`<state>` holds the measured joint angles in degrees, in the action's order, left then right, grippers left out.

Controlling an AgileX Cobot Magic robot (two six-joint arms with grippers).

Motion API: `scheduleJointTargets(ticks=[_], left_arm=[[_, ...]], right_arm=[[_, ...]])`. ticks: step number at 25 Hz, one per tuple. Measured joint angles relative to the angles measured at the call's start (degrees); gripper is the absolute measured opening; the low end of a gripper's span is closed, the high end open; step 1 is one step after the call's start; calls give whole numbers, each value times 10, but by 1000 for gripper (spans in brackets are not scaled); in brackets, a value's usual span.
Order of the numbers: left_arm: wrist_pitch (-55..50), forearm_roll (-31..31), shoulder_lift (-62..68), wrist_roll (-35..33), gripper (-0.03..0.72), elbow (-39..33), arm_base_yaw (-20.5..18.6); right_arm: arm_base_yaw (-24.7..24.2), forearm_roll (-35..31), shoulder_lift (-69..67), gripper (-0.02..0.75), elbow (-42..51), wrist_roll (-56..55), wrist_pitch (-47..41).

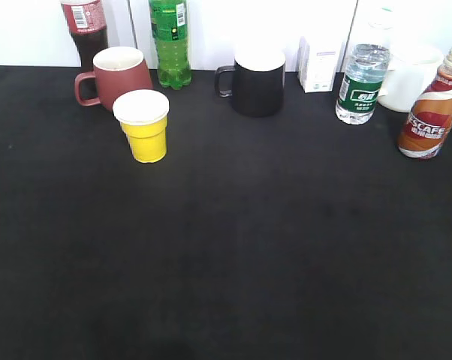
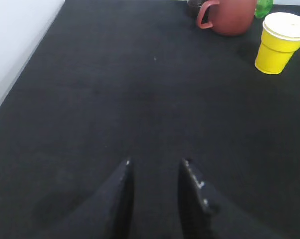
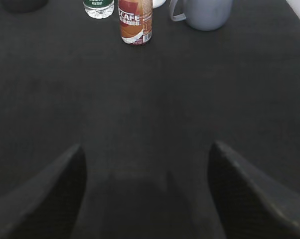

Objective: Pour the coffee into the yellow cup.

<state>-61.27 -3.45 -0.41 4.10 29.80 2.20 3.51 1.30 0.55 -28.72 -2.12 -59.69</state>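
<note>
The coffee bottle (image 1: 432,112), curvy with an orange, red-brown and white NESCAFE label and no cap, stands at the far right of the black table; it also shows upright in the right wrist view (image 3: 135,21). The yellow cup (image 1: 143,124), with a white rim, stands at the left in front of the dark-red mug; it also shows in the left wrist view (image 2: 280,43). My left gripper (image 2: 155,162) is partly open and empty, well above bare table, far from the cup. My right gripper (image 3: 146,149) is wide open and empty, well short of the bottle. Neither gripper shows in the exterior view.
Along the back stand a cola bottle (image 1: 85,26), a dark-red mug (image 1: 117,75), a green bottle (image 1: 170,41), a black mug (image 1: 256,79), a white carton (image 1: 317,64), a water bottle (image 1: 363,79) and a white mug (image 1: 411,76). A grey-looking mug (image 3: 205,12) stands right of the coffee bottle.
</note>
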Motion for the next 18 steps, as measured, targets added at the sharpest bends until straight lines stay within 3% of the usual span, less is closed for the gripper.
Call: scheduleJointTargets(ticks=[11, 13, 15, 18], left_arm=[[2, -1, 0, 0, 244, 0, 0], [23, 0, 16, 0, 295, 11, 0], [100, 0, 72, 0, 386, 32, 0], [320, 23, 181, -36, 428, 39, 0]], right_arm=[[0, 0, 0, 589, 0, 0, 0], [0, 0, 0, 589, 0, 0, 0], [0, 0, 0, 589, 0, 0, 0], [0, 0, 0, 589, 0, 0, 0]])
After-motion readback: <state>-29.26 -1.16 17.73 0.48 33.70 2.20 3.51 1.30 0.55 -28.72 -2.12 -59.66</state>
